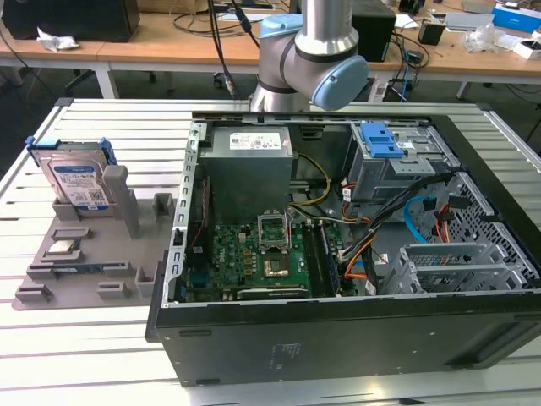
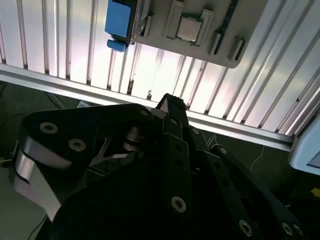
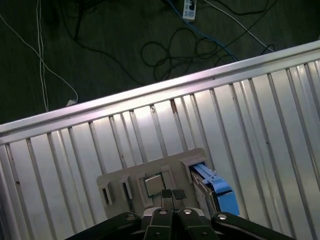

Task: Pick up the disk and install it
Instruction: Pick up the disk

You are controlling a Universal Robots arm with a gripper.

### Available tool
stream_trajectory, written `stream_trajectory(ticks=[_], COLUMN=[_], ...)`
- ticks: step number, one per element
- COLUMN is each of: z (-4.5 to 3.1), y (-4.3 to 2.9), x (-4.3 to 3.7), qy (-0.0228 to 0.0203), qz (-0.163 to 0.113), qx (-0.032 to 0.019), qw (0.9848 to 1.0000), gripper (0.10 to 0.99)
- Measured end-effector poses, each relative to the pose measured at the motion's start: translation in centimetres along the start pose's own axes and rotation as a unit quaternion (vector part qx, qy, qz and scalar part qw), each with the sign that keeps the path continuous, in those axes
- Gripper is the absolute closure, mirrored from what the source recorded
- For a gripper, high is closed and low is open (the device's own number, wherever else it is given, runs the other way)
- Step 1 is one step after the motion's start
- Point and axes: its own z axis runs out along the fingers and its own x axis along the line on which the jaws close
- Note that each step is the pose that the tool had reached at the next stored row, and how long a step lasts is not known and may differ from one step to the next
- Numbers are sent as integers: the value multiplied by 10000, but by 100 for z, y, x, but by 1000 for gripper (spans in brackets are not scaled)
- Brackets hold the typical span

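Note:
The disk (image 1: 79, 182) stands upright on its edge in a slot of the grey fixture tray (image 1: 84, 271), at the exterior view's left, beside the open computer case (image 1: 338, 254). It is silver with a blue-and-white label and a blue bracket. In the first wrist view the disk's blue bracket (image 3: 216, 192) sits just beside my gripper (image 3: 173, 194), whose two fingertips are pressed together with nothing between them. My gripper hangs well above the tray, apart from the disk. The second wrist view has the blue bracket (image 2: 120, 22) beyond the gripper's black linkage (image 2: 175, 150).
A small square silver chip (image 1: 63, 248) lies in the tray. Inside the case are a grey power supply (image 1: 249, 161), a green motherboard (image 1: 254, 258), a blue-latched drive bay (image 1: 385, 148) and loose cables. The ribbed metal table (image 1: 84, 355) ends at a rail above a cabled floor (image 3: 150, 45).

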Motion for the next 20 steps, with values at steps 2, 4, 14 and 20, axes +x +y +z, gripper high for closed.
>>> stream_trajectory(ticks=[2,4,14,20], z=[0,0,0,0], y=[0,0,0,0], x=[0,0,0,0], qy=[6,9,23,24], qz=[-146,-223,-598,-613], qx=[-3,-5,-14,-14], qw=[9999,9997,9982,9981], gripper=[980,980,980,918])
